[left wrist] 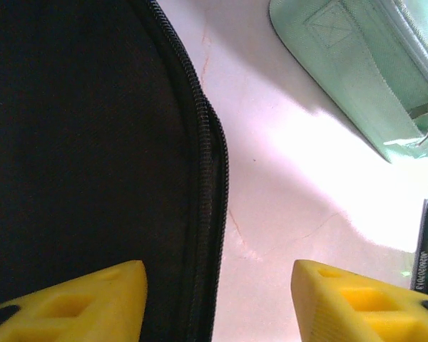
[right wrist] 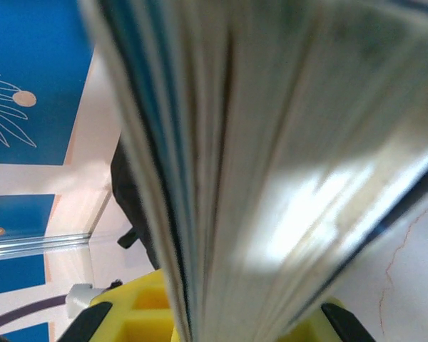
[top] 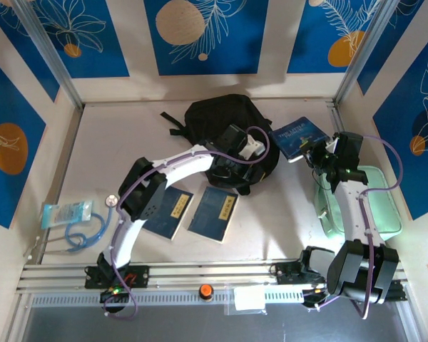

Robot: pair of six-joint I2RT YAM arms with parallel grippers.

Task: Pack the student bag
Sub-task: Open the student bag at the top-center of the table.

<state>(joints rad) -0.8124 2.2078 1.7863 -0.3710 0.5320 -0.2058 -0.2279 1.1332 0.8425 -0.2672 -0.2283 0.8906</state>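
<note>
Book in right fingers, student bag zipper between left fingers

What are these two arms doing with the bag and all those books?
They are packing a black backpack. The right gripper holds a blue book by its edge, beside the bag. The left gripper hangs open over the bag's zipper edge. Two more dark blue books lie on the table, not yet packed, and a mint-green case sits to the right.
</note>
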